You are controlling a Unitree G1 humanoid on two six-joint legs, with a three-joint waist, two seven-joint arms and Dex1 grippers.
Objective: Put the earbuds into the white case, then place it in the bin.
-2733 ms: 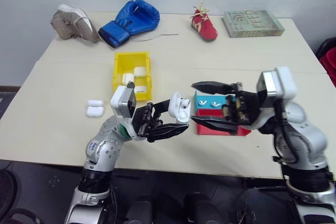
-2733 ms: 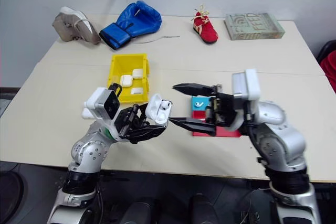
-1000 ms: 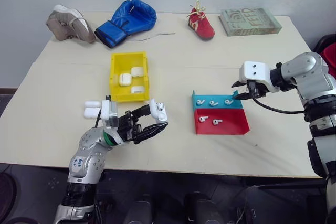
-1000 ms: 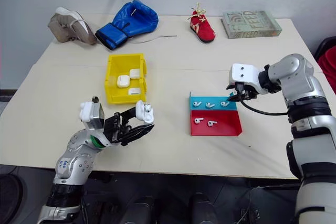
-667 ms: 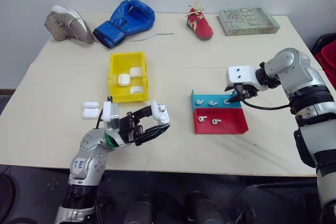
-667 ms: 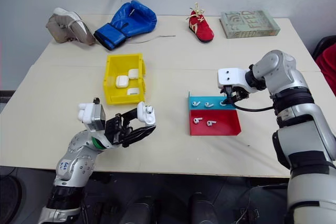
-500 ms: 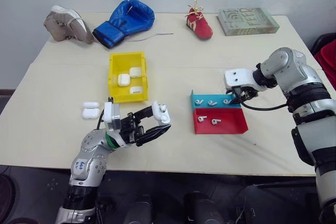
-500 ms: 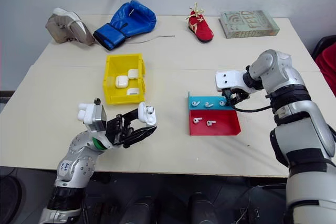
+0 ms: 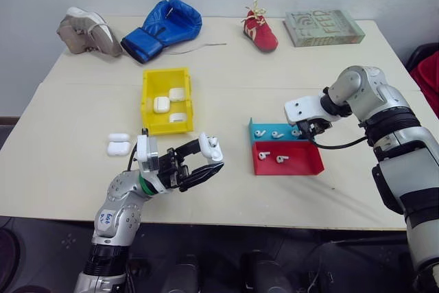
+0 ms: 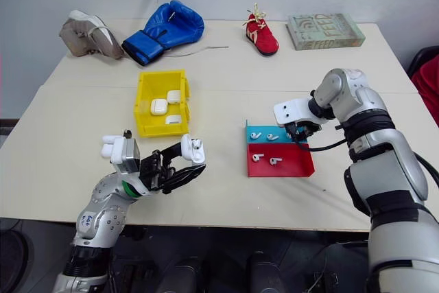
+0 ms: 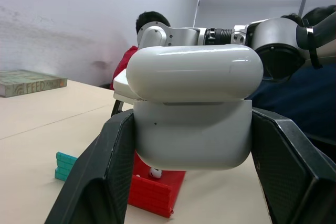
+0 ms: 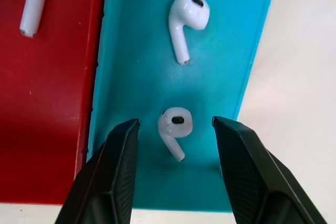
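"FEED" on the green book (image 9: 324,27)

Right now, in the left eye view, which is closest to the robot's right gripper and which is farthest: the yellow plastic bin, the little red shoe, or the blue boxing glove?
1. Little red shoe, at the table's far edge beyond the right gripper.
2. Yellow plastic bin, toward the robot's left.
3. Blue boxing glove, far back on the left.

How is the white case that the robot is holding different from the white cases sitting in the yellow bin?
The held white case is clamped in the left end effector above the table, while the three other cases lie inside the yellow bin. The held case has its lid up, with an earbud showing inside; the binned cases look closed. All are small, glossy, white and rounded.
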